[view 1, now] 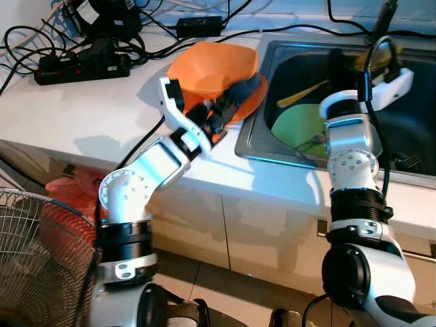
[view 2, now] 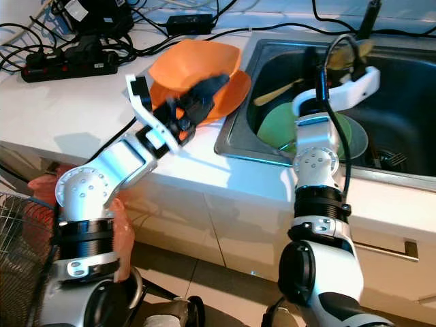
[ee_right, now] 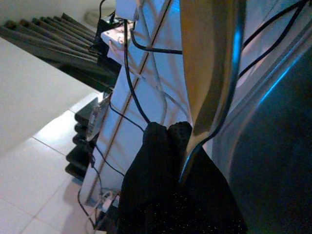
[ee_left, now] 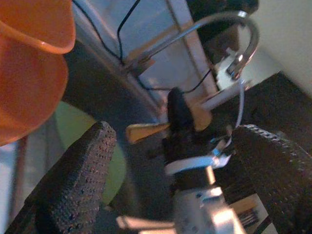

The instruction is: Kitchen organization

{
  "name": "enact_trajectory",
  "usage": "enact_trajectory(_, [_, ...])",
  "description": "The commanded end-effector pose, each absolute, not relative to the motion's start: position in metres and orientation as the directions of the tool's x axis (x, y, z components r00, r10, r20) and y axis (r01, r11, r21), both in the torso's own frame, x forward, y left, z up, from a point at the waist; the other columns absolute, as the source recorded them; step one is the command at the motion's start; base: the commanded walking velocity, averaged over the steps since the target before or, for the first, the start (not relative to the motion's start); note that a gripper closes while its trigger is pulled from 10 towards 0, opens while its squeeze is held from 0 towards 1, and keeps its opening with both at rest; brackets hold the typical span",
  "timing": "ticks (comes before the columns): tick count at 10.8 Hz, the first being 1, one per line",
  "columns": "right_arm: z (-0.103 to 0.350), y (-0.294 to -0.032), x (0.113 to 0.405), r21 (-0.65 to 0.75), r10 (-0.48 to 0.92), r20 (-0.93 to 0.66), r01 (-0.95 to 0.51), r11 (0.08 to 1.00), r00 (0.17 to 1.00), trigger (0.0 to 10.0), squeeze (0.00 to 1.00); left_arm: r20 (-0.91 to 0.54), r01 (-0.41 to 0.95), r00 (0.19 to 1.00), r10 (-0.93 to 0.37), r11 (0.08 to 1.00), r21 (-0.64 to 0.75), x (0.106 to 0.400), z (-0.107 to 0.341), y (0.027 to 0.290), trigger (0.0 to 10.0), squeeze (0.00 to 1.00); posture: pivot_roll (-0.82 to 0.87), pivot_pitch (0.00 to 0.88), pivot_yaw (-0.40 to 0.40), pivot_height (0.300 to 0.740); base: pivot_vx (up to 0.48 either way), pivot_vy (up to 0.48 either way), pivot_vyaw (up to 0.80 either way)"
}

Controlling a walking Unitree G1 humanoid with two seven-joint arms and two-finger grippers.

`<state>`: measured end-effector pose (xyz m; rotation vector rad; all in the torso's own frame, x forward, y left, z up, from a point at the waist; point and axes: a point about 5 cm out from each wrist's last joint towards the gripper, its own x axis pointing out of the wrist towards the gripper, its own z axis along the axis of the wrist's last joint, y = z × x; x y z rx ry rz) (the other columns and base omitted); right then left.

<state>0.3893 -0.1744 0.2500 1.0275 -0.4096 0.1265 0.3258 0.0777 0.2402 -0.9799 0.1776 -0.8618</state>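
left gripper: fingers spread, nothing between them; it hovers over the near edge of the orange plate, beside the orange bowl
right gripper: fingers pressed together, pinching a yellow-tan utensil, likely a spoon or spatula; held up above the sink near its back rim
utensil: handle clamped, blade free in the air, clear of the basin
bowl: tilted, resting on the plate on the counter, just beside the sink's left rim
sink contents: green plate lies flat in the basin; dark small items at the far right, too small to tell
faucet: seen in left wrist view, behind the right arm
counter clutter: power strip and cables at the back, well apart from the dishes
other: wire fan guard and red bag on the floor by the left arm

done: my read, one utensil is picked out of the sink; bowl and plate already sit stacked on the counter
left: utensil still needs a home; green plate still in the basin; bowl sits crooked and may need straightening
progress: early to middle, judged only from how much is still in the sink
risk: bowl is tilted near the counter edge by the sink, a nudge from the left gripper could tip it in
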Motion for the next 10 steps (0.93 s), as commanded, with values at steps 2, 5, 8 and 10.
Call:
enact_trajectory(2, [0.253,-0.18,0.391,0.764,-0.099,0.401,-0.273,0.585,0.91,10.0,0.0,0.185,0.643,0.609,-0.771,0.344,-0.684,0.318,0.241,0.076,10.0,1.0,0.06,0.139,0.122,0.74,0.0,0.0,0.0])
enact_trajectory(5, [0.242,-0.197,0.391,0.54,-0.077,0.362,-0.142,0.829,0.929,10.0,0.0,0.079,0.737,0.566,-0.821,0.461,-0.494,0.309,0.233,0.077,10.0,1.0,0.06,0.141,0.115,0.74,0.0,0.0,0.0])
enact_trajectory(8, [0.224,-0.205,0.395,0.213,-0.023,0.251,-0.032,0.977,0.968,10.0,0.0,0.084,0.75,0.561,-0.823,0.463,-0.472,0.308,0.232,0.079,10.0,1.0,0.07,0.146,0.113,0.74,0.0,0.0,0.0])
enact_trajectory(10, [0.205,-0.207,0.4,0.076,-0.032,0.133,0.022,0.997,0.991,10.0,0.0,0.082,0.762,0.549,-0.832,0.458,-0.458,0.306,0.23,0.076,10.0,1.0,0.08,0.149,0.117,0.74,0.0,0.0,0.0])
